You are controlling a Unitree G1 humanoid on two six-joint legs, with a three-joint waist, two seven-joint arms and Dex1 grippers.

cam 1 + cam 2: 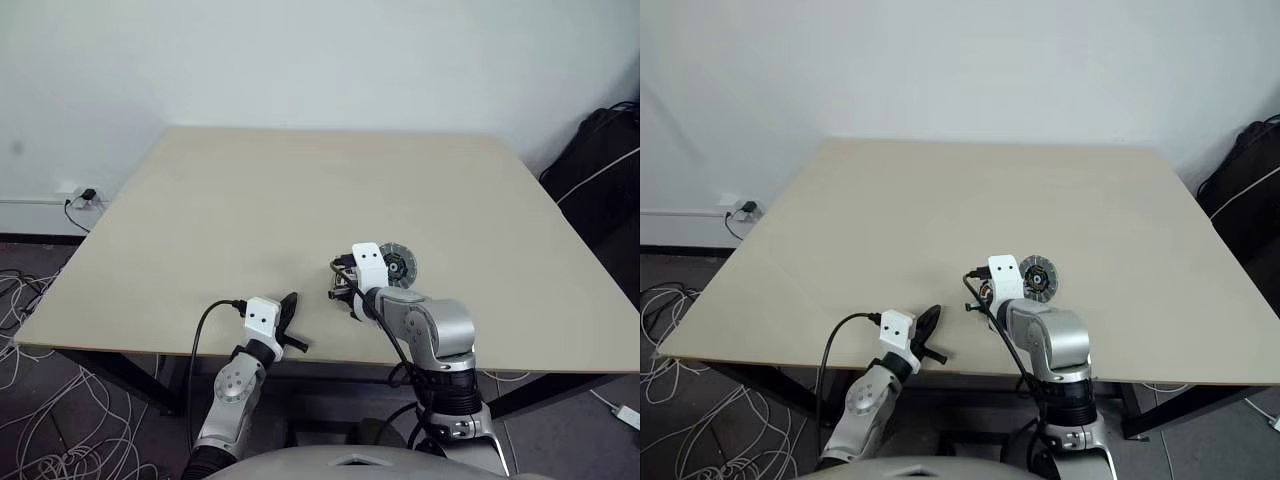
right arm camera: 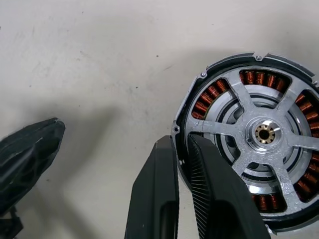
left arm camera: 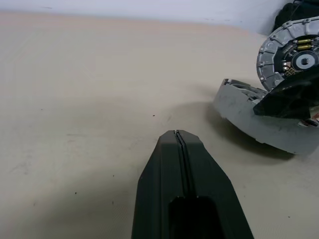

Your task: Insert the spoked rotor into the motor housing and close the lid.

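In the right wrist view the spoked rotor (image 2: 264,133) lies in the motor housing, whose copper windings (image 2: 207,102) show between the silver spokes. My right gripper (image 2: 180,142) is shut on the rotor's dark outer rim, with one finger outside it and one inside. The lid (image 1: 400,265), a ribbed grey disc with a dark centre, stands upright just beyond my right wrist and also shows as the lid (image 3: 291,55) in the left wrist view. To the left of these parts, near the table's front edge, my left gripper (image 1: 289,305) is shut and holds nothing, its fingertips (image 3: 177,135) pressed together.
The parts rest on a beige table (image 1: 250,200) with bare surface to the left and behind. Cables (image 1: 30,300) lie on the floor at the left below a wall socket (image 1: 85,197). A black bag (image 1: 605,150) stands past the table's right edge.
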